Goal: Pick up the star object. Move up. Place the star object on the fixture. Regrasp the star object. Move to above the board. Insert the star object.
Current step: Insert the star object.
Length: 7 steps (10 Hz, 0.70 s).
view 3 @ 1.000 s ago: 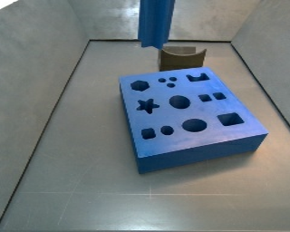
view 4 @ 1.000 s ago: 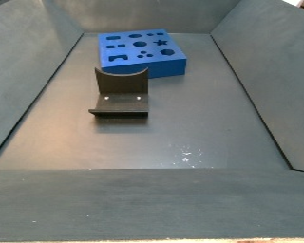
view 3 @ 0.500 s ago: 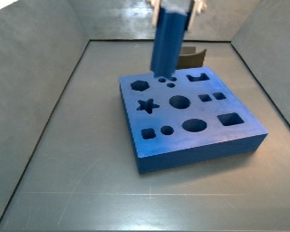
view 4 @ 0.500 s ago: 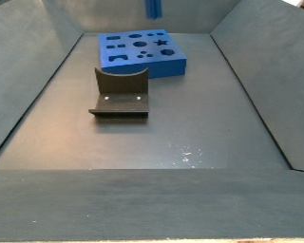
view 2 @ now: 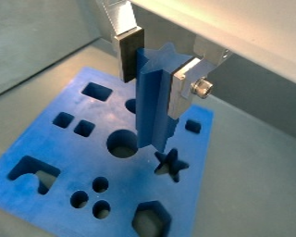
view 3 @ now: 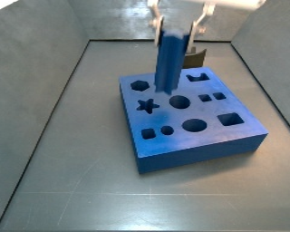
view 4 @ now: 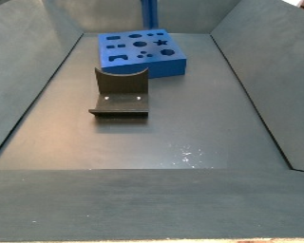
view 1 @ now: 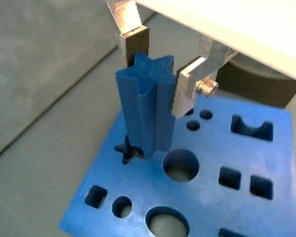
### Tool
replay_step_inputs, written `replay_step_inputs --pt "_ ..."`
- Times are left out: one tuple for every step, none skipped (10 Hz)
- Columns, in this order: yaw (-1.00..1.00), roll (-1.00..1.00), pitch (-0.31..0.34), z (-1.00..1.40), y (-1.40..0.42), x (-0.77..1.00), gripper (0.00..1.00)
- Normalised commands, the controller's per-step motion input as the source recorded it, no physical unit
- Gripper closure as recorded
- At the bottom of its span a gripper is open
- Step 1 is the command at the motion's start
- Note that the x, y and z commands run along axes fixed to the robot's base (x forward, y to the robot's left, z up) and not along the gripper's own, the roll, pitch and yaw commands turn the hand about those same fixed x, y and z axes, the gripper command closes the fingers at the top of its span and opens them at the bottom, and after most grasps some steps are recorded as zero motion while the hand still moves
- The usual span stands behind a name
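The star object [view 1: 144, 106] is a long blue peg with a star-shaped top, held upright by my gripper [view 1: 161, 67], which is shut on its upper end. Both wrist views show the silver fingers [view 2: 184, 85] pressing its sides. The peg hangs over the board [view 3: 196, 147], a thick blue slab with many cut-outs. Its lower end is close to the star-shaped hole [view 2: 170, 165], slightly off it in a side view, where the peg [view 3: 169, 62] hangs to the right of that hole [view 3: 147, 105]. Whether the tip touches the board I cannot tell. The fixture [view 4: 121, 90] stands apart from the board.
Grey sloping walls [view 3: 44, 100] enclose the floor on every side. In a side view the fixture [view 3: 196, 56] sits just behind the board's far edge. The board [view 4: 169, 65] has round, square and other holes around the star hole.
The gripper has carried the star object from over the board's far edge near the fixture forward and down, so that it now hangs lower, over the board beside the star hole.
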Motion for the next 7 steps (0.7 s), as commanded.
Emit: replay_step_inputs --pt "0.24 0.21 -0.237 -0.72 0.0 -0.7 1.0" --pt "0.25 0.03 -0.266 -0.49 0.0 -0.67 1.0" --pt "0.0 0.0 -0.054 -0.04 0.0 0.0 1.0" --pt "-0.08 0.05 -0.203 -0.3 -0.16 -0.45 1.0" --pt "-0.18 0.19 -0.14 -0.31 -0.29 -0.51 1.0" --pt "-0.04 0.02 -0.017 0.0 -0.12 -0.06 1.0" --pt "0.0 0.0 0.0 -0.02 0.0 0.01 1.0"
